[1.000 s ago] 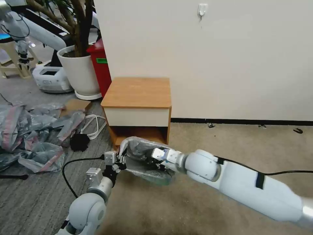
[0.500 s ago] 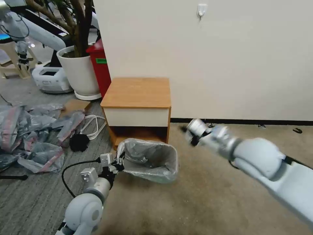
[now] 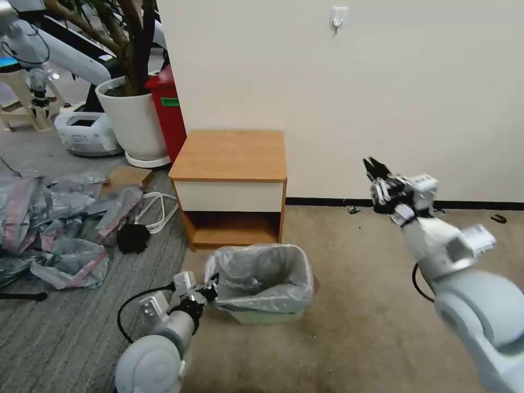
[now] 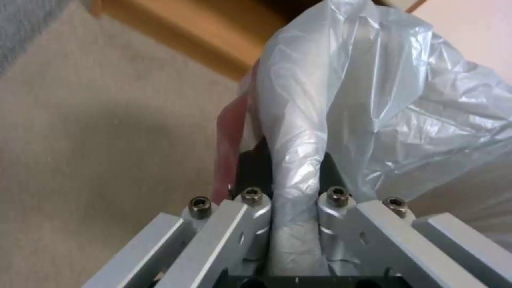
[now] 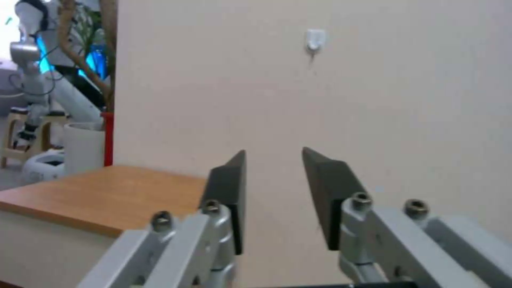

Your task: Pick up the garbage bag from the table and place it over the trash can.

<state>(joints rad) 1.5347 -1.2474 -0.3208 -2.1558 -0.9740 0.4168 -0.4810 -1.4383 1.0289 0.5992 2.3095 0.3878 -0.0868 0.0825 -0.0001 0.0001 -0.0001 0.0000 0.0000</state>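
So the garbage bag point(image 3: 262, 273) is draped over the trash can point(image 3: 266, 315), which sits on the beige carpet just in front of the nightstand, aka the surface point(image 3: 229, 154). The grey plastic covers the rim all round, and only a cream strip of the bin peeks out at the bottom. The surface top is bare wood.

The head view gives the whole layout: left pincer point(image 3: 210, 286) down low at the can's left side, right pincer point(image 3: 376, 173) up in the air well off to the right, near the wall. What it can't really show is the grip, and that's where the left wrist view helps: the left pincer point(image 4: 294, 176) is clamped onto a bunched fold of the bag point(image 4: 347, 100), with the plastic squeezed between the black pads and a bit of the pink-red band beside one pad. The right wrist view shows the right pincer point(image 5: 275, 196) with its pads spread apart, nothing between them, pointing at the wall above the surface point(image 5: 101, 196).

As for labels, there's a green sticker on the red bin point(image 3: 166, 112) beside the white plant pot point(image 3: 132, 120), but I can't read it. A heap of similar bags point(image 3: 52, 218) lies on the floor to the left.
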